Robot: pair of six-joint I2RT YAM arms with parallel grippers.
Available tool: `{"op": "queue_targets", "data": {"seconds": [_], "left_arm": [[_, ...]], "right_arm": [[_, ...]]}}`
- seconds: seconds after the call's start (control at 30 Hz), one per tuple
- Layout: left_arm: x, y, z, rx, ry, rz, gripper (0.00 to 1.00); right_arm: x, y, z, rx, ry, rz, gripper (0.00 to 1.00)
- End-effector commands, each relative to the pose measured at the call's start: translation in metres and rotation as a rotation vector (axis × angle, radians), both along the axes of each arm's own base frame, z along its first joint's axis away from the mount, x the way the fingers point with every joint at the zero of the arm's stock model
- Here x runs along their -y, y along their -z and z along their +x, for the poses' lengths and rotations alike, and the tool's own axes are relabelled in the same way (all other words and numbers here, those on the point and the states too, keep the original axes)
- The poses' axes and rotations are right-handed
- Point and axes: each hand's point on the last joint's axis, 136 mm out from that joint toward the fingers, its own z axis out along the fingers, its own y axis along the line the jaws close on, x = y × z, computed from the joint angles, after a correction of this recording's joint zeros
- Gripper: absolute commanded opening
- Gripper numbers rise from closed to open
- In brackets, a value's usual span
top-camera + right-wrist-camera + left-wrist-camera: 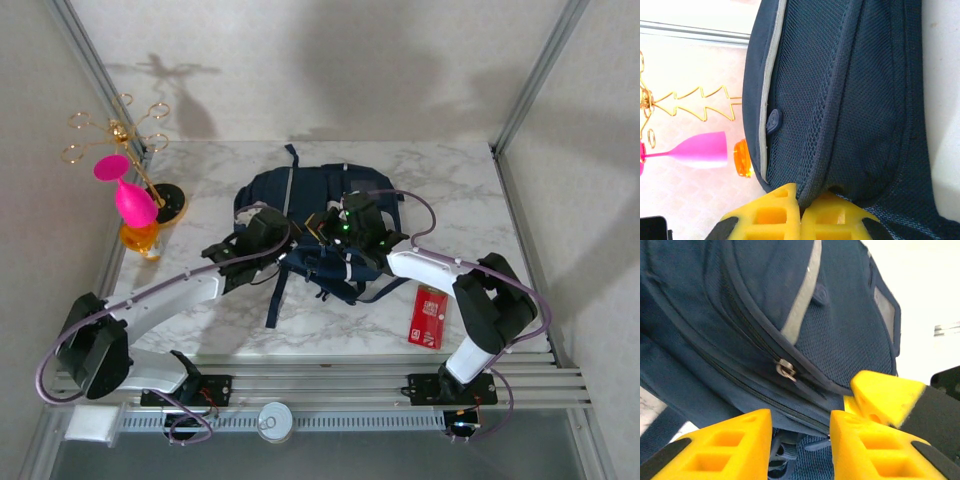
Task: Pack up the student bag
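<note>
The student bag (300, 195) is a navy-blue backpack lying flat in the middle of the marble table, its straps trailing toward me. My right gripper (324, 229) is shut on a fold of the bag's mesh fabric; in the right wrist view its yellow fingers (801, 192) pinch that seam. My left gripper (288, 236) is over the middle of the bag. In the left wrist view its fingers (801, 440) stand apart, with the zipped edge just above the gap. A metal zip pull (785, 371) lies a little farther in. The right gripper's fingers (885, 395) show beside them.
A red card (428, 316) lies on the table at the near right. At the far left stand a gold wire rack (118, 130), a pink glass (130, 195) and an orange glass (140, 238). Metal frame posts edge the table.
</note>
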Motion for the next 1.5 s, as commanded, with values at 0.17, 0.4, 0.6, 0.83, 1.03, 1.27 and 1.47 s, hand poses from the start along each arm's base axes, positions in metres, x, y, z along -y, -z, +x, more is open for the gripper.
{"op": "queue_targets", "data": {"seconds": [0.17,0.4,0.6,0.83,1.03,1.27,1.47], "left_arm": [[0.006,0.005,0.018,-0.063,-0.033,0.12,0.33],[0.004,0.022,0.026,-0.107,-0.075,0.134,0.31],[0.017,0.02,0.035,-0.078,-0.041,0.088,0.31],[-0.014,0.035,0.021,-0.121,-0.132,0.181,0.27],[-0.045,0.039,-0.004,-0.134,-0.157,0.228,0.3],[-0.03,0.01,-0.006,-0.085,-0.101,0.189,0.38],[0.01,0.0,0.01,-0.041,-0.032,0.08,0.43]], "right_arm": [[-0.016,-0.05,0.006,0.121,-0.053,0.093,0.0],[-0.016,-0.049,0.007,0.109,-0.045,0.099,0.0],[-0.017,-0.05,0.008,0.115,-0.044,0.104,0.0],[-0.005,-0.053,0.02,0.117,-0.009,0.106,0.0],[0.005,-0.067,0.025,0.151,0.013,0.109,0.0],[0.004,-0.067,0.025,0.146,0.011,0.117,0.0],[0.001,-0.068,0.021,0.126,0.011,0.154,0.0]]}}
